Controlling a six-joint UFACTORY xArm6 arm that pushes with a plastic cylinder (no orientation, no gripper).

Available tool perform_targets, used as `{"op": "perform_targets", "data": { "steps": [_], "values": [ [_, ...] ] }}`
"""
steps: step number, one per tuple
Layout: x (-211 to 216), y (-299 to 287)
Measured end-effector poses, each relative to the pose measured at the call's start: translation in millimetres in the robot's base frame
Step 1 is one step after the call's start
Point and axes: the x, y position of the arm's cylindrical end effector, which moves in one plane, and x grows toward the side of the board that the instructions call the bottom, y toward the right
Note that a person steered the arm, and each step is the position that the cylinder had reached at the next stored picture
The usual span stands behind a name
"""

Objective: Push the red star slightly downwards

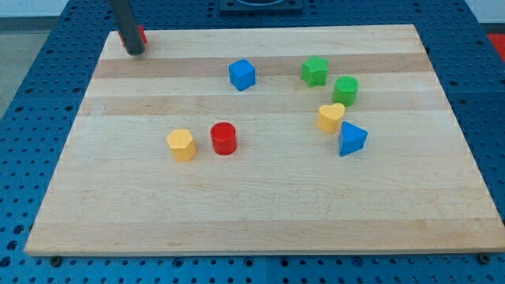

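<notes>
Showing a pale wooden board [260, 197] of glued planks, lying on a blue perforated table [24, 71] whose rows of holes surround the board on every side. At the far left corner of the board stands the dark rod, with my tip [135, 52] resting on the wood. A small red block, most likely the red star [141, 35], sits just behind the rod; only a sliver of it shows on either side, so its shape cannot be confirmed, and it appears to touch the rod. The arm carries no claw, so nothing is released, clenched or grasped; contact is by the tip alone.

Other blocks lie well apart from the tip. A blue cube [242, 74] sits far of centre. To its right are a green star [315, 71] and, just nearer and further right, a green cylinder [346, 91]. A yellow heart [331, 117] lies near the green cylinder, with a blue triangle [352, 139] just beside it on its near right. Left of centre, a red cylinder [224, 138] and a yellow hexagon [181, 145] stand side by side, close but apart. A dark fixture [260, 6] shows at the far edge, cut off by the frame.
</notes>
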Motion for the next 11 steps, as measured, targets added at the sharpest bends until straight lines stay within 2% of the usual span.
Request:
{"op": "perform_targets", "data": {
  "steps": [3, 4, 5, 6, 7, 9, 11],
  "values": [
    [17, 10],
    [11, 43],
    [-6, 70],
    [-45, 71],
    [-56, 71],
    [-55, 72],
    [-6, 47]
  ]
}}
